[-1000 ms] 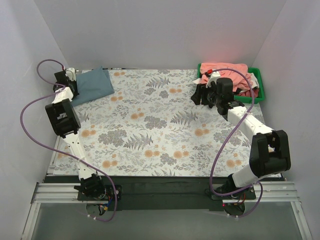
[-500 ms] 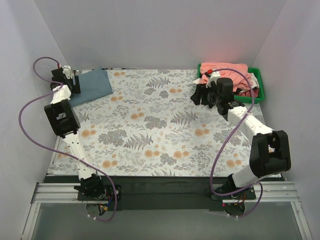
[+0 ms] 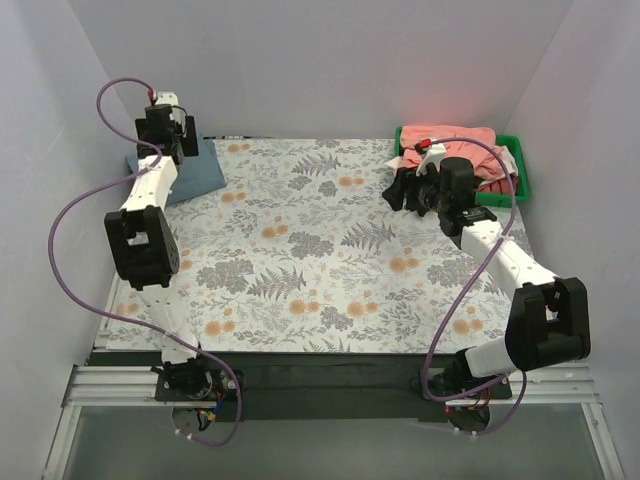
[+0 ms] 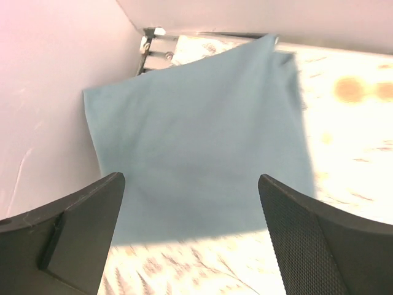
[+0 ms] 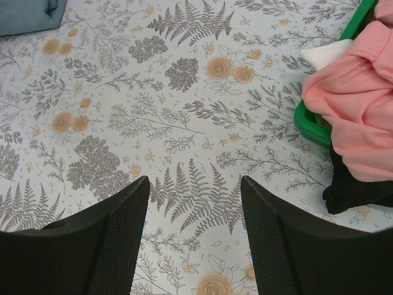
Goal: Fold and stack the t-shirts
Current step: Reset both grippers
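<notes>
A folded grey-blue t-shirt (image 4: pixel 196 129) lies flat in the far left corner of the table (image 3: pixel 200 175). My left gripper (image 4: pixel 191 203) hangs open above its near edge, holding nothing; in the top view it (image 3: pixel 165 125) is raised over that corner. Salmon-pink t-shirts (image 3: pixel 450 140) with white, dark red and black pieces are piled in a green bin (image 3: pixel 520 165) at the far right. My right gripper (image 5: pixel 195 196) stands open over the floral cover, just left of the bin, with the pink cloth (image 5: pixel 356 117) and a black piece (image 5: pixel 350 190) spilling over the rim.
The grey floral-print cover (image 3: pixel 330 250) spreads across the table. White walls close in the left, back and right sides. The green bin's rim (image 5: pixel 310 126) sits close to my right fingers (image 5: pixel 288 239).
My left gripper has opened and let go of the grey-blue t-shirt, then lifted up and to the right. The right arm has barely shifted.
</notes>
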Action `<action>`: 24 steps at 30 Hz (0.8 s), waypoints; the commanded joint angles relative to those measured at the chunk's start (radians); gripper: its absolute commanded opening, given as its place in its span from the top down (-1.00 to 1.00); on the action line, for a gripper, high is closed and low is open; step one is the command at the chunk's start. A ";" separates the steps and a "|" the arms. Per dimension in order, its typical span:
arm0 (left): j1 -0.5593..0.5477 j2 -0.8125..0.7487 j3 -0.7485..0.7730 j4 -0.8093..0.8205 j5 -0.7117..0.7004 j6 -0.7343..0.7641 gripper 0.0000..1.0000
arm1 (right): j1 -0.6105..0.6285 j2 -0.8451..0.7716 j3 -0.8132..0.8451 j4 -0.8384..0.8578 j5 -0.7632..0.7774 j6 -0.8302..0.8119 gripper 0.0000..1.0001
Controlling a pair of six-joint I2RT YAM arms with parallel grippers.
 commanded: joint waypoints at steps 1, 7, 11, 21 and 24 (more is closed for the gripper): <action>-0.035 -0.240 -0.152 0.075 -0.105 -0.140 -0.80 | -0.003 -0.044 -0.017 0.054 -0.019 0.000 -0.36; -0.264 -0.593 -0.661 0.307 -0.121 -0.292 -0.68 | -0.003 -0.064 -0.027 0.073 0.000 -0.008 -0.36; -0.445 -0.724 -0.899 0.420 -0.132 -0.385 -0.68 | -0.003 -0.073 -0.052 0.116 0.007 -0.006 -0.36; -0.563 -0.835 -1.100 0.490 0.070 -0.534 -0.67 | -0.003 -0.088 -0.092 0.146 0.099 -0.028 -0.35; -0.562 -0.858 -1.123 0.500 0.104 -0.524 -0.67 | -0.003 -0.106 -0.115 0.159 0.122 -0.032 -0.35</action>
